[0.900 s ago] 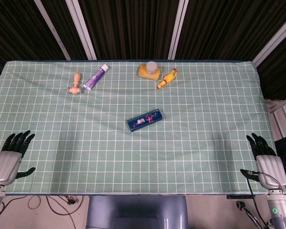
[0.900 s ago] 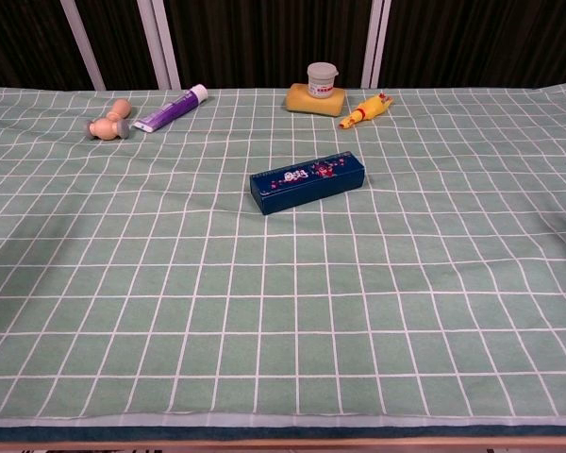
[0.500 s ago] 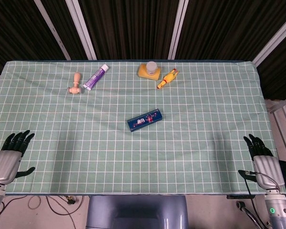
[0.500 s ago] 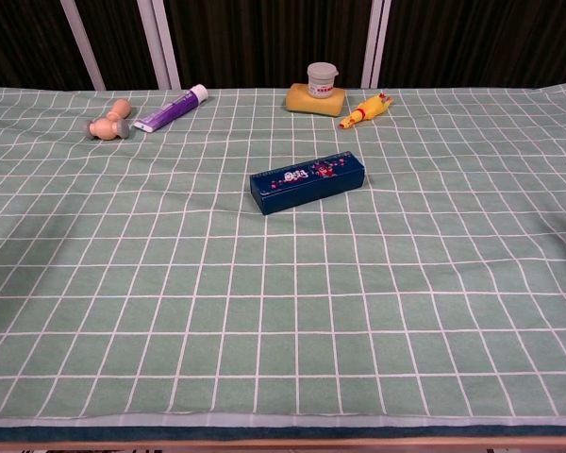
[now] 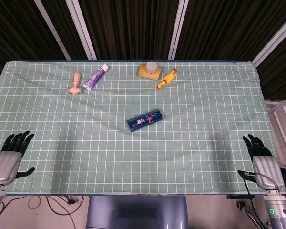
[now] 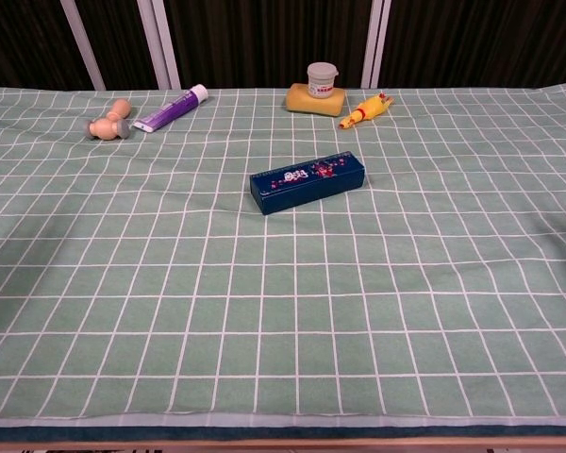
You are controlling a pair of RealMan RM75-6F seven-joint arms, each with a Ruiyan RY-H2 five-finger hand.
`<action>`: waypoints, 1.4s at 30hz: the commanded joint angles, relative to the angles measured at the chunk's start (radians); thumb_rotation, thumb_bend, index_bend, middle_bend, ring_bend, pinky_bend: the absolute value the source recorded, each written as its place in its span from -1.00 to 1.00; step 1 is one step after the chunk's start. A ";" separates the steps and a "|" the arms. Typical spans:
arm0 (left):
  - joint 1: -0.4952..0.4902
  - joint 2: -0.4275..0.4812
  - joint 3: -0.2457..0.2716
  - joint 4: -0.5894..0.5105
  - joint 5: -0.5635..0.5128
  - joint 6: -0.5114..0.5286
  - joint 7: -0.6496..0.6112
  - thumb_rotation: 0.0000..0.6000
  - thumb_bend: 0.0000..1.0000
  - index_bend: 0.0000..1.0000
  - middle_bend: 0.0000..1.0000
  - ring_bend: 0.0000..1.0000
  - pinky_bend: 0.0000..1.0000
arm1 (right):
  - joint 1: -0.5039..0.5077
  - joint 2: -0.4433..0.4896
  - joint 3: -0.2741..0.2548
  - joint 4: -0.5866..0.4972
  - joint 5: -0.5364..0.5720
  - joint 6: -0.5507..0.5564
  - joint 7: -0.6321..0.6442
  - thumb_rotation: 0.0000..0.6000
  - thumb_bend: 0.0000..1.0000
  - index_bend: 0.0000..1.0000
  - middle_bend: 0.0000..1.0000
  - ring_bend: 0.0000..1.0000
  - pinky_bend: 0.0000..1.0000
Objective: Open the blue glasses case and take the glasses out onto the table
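Blue glasses case [image 5: 145, 119] shut, mid-bench. Left hand [image 5: 8, 160] and right hand [image 5: 262, 161] released, empty, at near corners. One should pin the case, the other lift the lid.

- The left hand [image 5: 8, 160] is seen only in the head view, held palm down with dark fingers [image 5: 16, 141] spread and extended forward, the thumb stuck out sideways; nothing is held.
- The right hand [image 5: 263, 164] is likewise posed, fingers [image 5: 254, 144] apart and pointing forward, empty.
- Silver wrists are cut off below both hands.
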 commanded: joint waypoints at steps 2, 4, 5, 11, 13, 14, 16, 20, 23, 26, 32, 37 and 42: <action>0.003 0.002 -0.006 -0.006 -0.003 -0.004 -0.002 1.00 -1.00 -1.00 -1.00 -1.00 -1.00 | 0.021 -0.002 0.013 -0.028 0.014 -0.025 -0.041 1.00 -0.85 -1.00 -1.00 -1.00 -0.51; 0.004 0.001 -0.008 -0.006 -0.001 -0.004 -0.003 1.00 -1.00 -1.00 -1.00 -1.00 -1.00 | 0.037 -0.002 0.022 -0.046 0.022 -0.042 -0.068 1.00 -0.85 -1.00 -1.00 -1.00 -0.51; 0.005 0.000 -0.010 -0.006 0.000 -0.004 -0.004 1.00 -1.00 -1.00 -1.00 -1.00 -1.00 | 0.052 -0.005 0.031 -0.059 0.029 -0.057 -0.086 1.00 -0.85 -1.00 -1.00 -1.00 -0.51; 0.008 0.004 -0.020 -0.008 -0.006 -0.014 -0.017 1.00 -1.00 -1.00 -1.00 -1.00 -1.00 | 0.229 -0.093 0.131 -0.108 0.127 -0.229 -0.260 1.00 -0.85 -1.00 -1.00 -1.00 -0.51; 0.008 0.005 -0.023 -0.009 -0.007 -0.015 -0.018 1.00 -1.00 -1.00 -1.00 -1.00 -1.00 | 0.271 -0.127 0.151 -0.098 0.151 -0.265 -0.291 1.00 -0.85 -1.00 -1.00 -1.00 -0.51; 0.009 0.005 -0.024 -0.009 -0.007 -0.016 -0.019 1.00 -1.00 -1.00 -1.00 -1.00 -1.00 | 0.288 -0.141 0.158 -0.092 0.161 -0.279 -0.302 1.00 -0.85 -1.00 -1.00 -1.00 -0.51; 0.010 0.006 -0.026 -0.009 -0.009 -0.019 -0.021 1.00 -1.00 -1.00 -1.00 -1.00 -1.00 | 0.339 -0.186 0.180 -0.069 0.196 -0.318 -0.336 1.00 -0.85 -1.00 -1.00 -1.00 -0.51; 0.010 0.005 -0.030 -0.008 -0.010 -0.024 -0.023 1.00 -1.00 -1.00 -1.00 -1.00 -1.00 | 0.421 -0.265 0.212 -0.012 0.242 -0.372 -0.388 1.00 -0.85 -1.00 -1.00 -1.00 -0.51; 0.010 0.005 -0.034 -0.008 -0.012 -0.029 -0.024 1.00 -1.00 -1.00 -1.00 -1.00 -1.00 | 0.494 -0.354 0.240 0.063 0.306 -0.411 -0.431 1.00 -0.85 -1.00 -1.00 -1.00 -0.51; 0.010 0.005 -0.037 -0.009 -0.017 -0.035 -0.024 1.00 -1.00 -1.00 -1.00 -1.00 -1.00 | 0.545 -0.419 0.253 0.132 0.351 -0.437 -0.461 1.00 -0.85 -1.00 -1.00 -1.00 -0.51; 0.008 0.005 -0.044 -0.009 -0.026 -0.050 -0.028 1.00 -1.00 -1.00 -1.00 -1.00 -1.00 | 0.635 -0.549 0.277 0.293 0.427 -0.462 -0.485 1.00 -0.85 -1.00 -1.00 -1.00 -0.51; 0.007 0.006 -0.049 -0.011 -0.031 -0.058 -0.029 1.00 -1.00 -1.00 -1.00 -1.00 -1.00 | 0.686 -0.624 0.293 0.393 0.450 -0.467 -0.469 1.00 -0.85 -1.00 -1.00 -1.00 -0.51; 0.006 0.006 -0.052 -0.012 -0.035 -0.066 -0.033 1.00 -1.00 -1.00 -1.00 -1.00 -1.00 | 0.732 -0.687 0.307 0.475 0.461 -0.471 -0.447 1.00 -0.85 -1.00 -1.00 -1.00 -0.51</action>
